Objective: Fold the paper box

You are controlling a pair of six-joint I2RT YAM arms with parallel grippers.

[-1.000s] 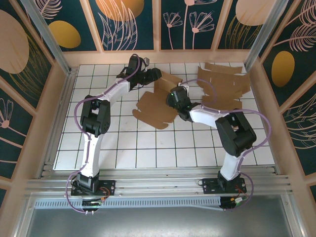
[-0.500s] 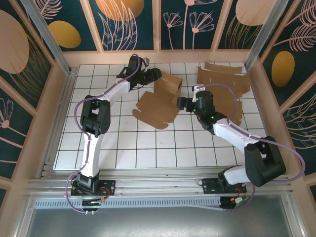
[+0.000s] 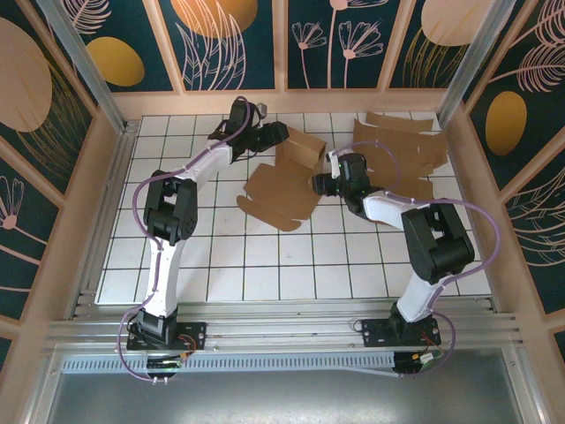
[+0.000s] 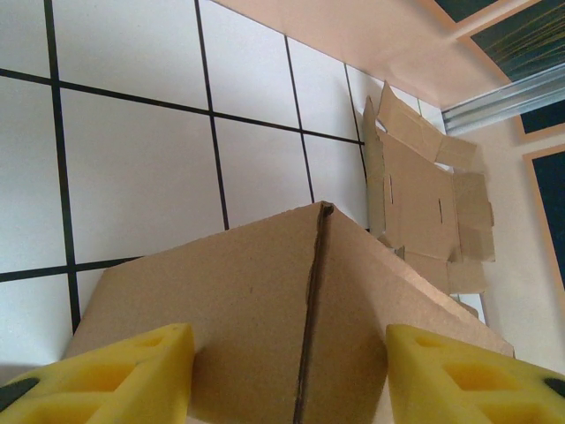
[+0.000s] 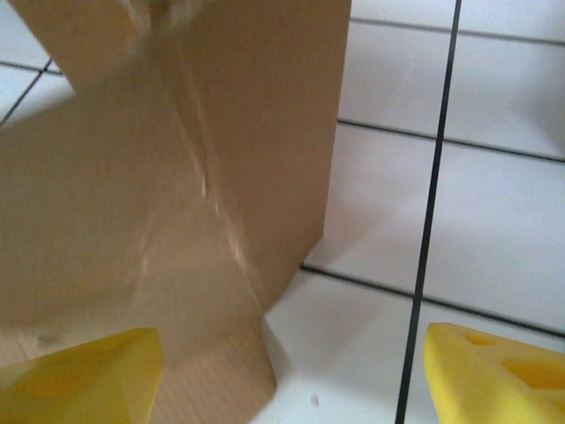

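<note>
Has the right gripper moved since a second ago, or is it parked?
Yes. The right gripper has shifted slightly right, off the folded box toward the flat cardboard stack at the back right.

A white tiled table [image 3: 229, 265] with black grid lines stands inside walls of dark teal panels [image 3: 234, 35] painted with gold discs and pale plant outlines. Flat cardboard sheets [image 3: 415, 150] lie stacked at its far right corner, near an aluminium post [image 3: 463, 79].

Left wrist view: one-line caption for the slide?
Left gripper at the raised, creased panel of the paper box; flat cardboard blanks lie near the wall beyond.
</note>
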